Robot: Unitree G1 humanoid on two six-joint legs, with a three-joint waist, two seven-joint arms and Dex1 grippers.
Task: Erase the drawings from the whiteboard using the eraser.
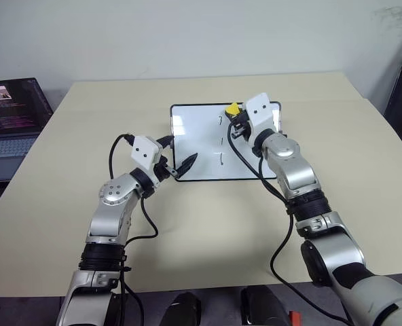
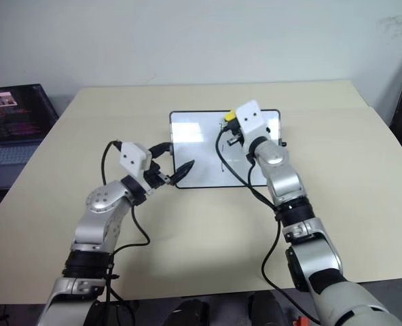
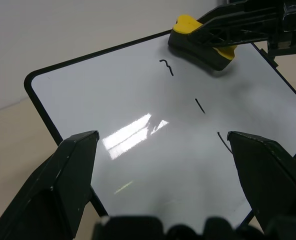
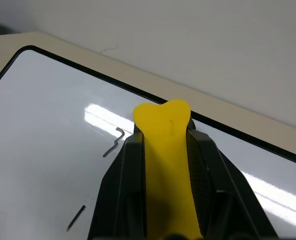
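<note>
My right gripper [image 4: 165, 165] is clamped on the yellow eraser [image 3: 200, 42], which sits at the whiteboard's [image 1: 194, 142] far edge just beside the top hooked stroke of the three drawings [image 3: 166, 66]. My left gripper [image 3: 163, 170] hangs wide open over the left edge, though I can't quite tell whether it touches the board. If it isn't bracing the frame, the glossy board may skid as I wipe, and a tilted eraser would skip the thin marks.

Even overhead light is filling the room. Glare is streaking the whiteboard [image 3: 138, 150]. Soft shadows are falling beneath the arms.
</note>
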